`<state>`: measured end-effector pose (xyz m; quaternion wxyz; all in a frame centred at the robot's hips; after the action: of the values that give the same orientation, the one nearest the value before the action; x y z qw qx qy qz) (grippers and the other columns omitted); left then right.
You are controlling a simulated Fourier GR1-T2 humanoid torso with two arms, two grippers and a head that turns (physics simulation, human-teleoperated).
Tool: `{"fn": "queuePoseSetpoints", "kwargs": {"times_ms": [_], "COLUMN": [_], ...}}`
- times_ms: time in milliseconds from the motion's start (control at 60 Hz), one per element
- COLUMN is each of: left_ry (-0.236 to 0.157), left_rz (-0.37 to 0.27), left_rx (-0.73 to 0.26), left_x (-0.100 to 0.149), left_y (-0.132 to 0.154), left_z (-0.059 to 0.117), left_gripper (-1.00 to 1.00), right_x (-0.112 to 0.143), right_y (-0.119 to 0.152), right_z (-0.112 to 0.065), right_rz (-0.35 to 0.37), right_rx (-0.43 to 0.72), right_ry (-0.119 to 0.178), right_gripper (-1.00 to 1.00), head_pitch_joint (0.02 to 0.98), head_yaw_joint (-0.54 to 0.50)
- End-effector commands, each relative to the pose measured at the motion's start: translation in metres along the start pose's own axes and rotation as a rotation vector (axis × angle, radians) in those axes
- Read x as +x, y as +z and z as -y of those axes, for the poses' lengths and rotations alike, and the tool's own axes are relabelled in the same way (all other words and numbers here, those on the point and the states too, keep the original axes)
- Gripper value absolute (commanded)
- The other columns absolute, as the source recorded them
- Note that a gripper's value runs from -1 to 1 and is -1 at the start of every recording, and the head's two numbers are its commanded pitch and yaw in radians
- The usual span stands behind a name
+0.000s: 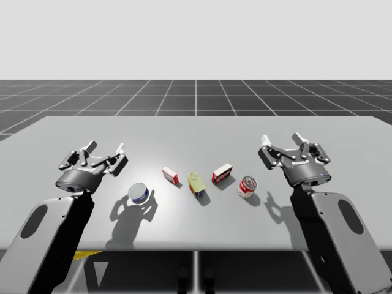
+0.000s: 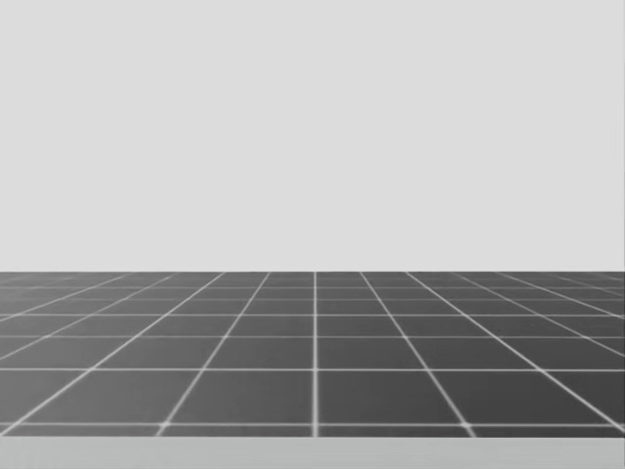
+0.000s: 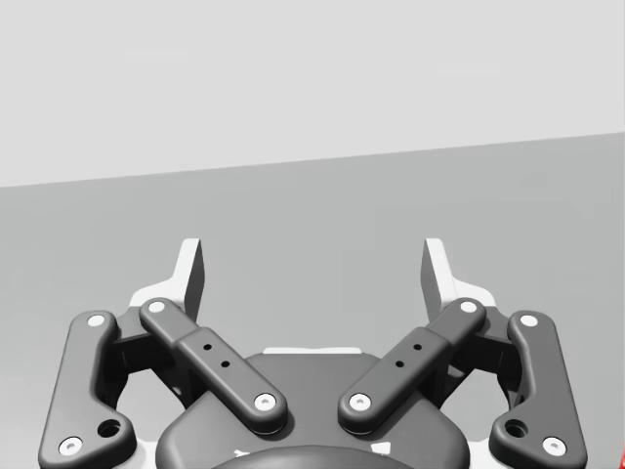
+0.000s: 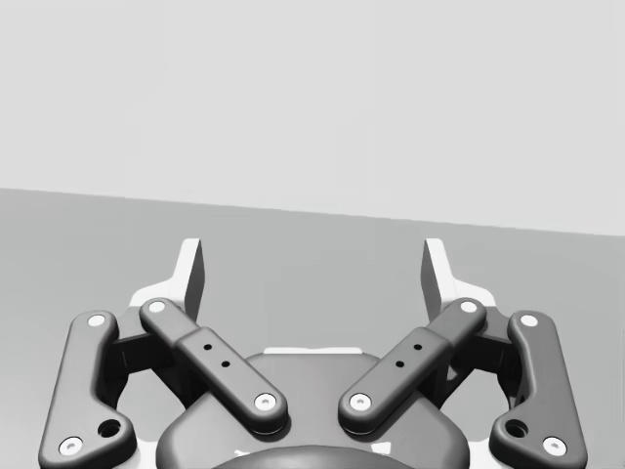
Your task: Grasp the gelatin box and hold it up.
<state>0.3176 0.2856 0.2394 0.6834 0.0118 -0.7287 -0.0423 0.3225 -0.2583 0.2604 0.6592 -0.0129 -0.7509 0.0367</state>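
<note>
Two small red and white boxes lie on the grey table [image 1: 196, 131] in the high view: one [image 1: 170, 176] left of the middle, the other [image 1: 222, 173] right of it. I cannot tell which is the gelatin box. My left gripper [image 1: 105, 147] hovers open over the table's left part, well left of both boxes. My right gripper [image 1: 282, 139] hovers open at the right, beyond the row of objects. Nothing but bare table lies between the open fingers of either my left gripper [image 3: 312, 269] or my right gripper [image 4: 312, 269] in the wrist views.
A blue and white can [image 1: 139, 193] stands near my left gripper. A yellow-green container [image 1: 196, 184] lies between the boxes, and a red and white can [image 1: 247, 185] stands at the row's right end. Dark grid floor [image 2: 312, 352] lies past the table.
</note>
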Motion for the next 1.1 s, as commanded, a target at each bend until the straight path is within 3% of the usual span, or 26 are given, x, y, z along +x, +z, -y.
{"fn": "queuePoseSetpoints", "kwargs": {"times_ms": [17,183,350,817,1100], "left_ry": [0.0,-0.001,-0.004,-0.02,-0.025], "left_rz": [0.002,0.003,0.002,-0.002,-0.004], "left_rx": [0.0,0.001,0.002,0.001,-0.001], "left_x": [0.0003,0.0002,0.0001,-0.0013,-0.0012], "left_y": [-0.0002,-0.0004,-0.0003,-0.0024,-0.003], "left_z": [-0.0003,-0.0004,-0.0003,-0.0029,-0.0023], "left_gripper": [-1.0,-1.0,-1.0,-1.0,-1.0], "right_x": [-0.0004,0.0,-0.0004,-0.0006,-0.0023], "right_y": [0.0016,-0.0007,-0.0021,-0.0038,-0.0046], "right_z": [-0.0002,0.001,0.0024,0.0041,0.0033], "right_rz": [0.019,0.002,-0.008,-0.012,-0.018], "right_rx": [-0.039,-0.027,-0.025,-0.034,-0.029], "right_ry": [-0.002,-0.001,-0.012,0.001,0.013], "right_gripper": [-1.0,-1.0,-1.0,-1.0,-1.0], "head_pitch_joint": [0.066,0.1,0.225,0.621,0.753], "head_yaw_joint": [0.01,0.01,0.01,0.07,0.15]}}
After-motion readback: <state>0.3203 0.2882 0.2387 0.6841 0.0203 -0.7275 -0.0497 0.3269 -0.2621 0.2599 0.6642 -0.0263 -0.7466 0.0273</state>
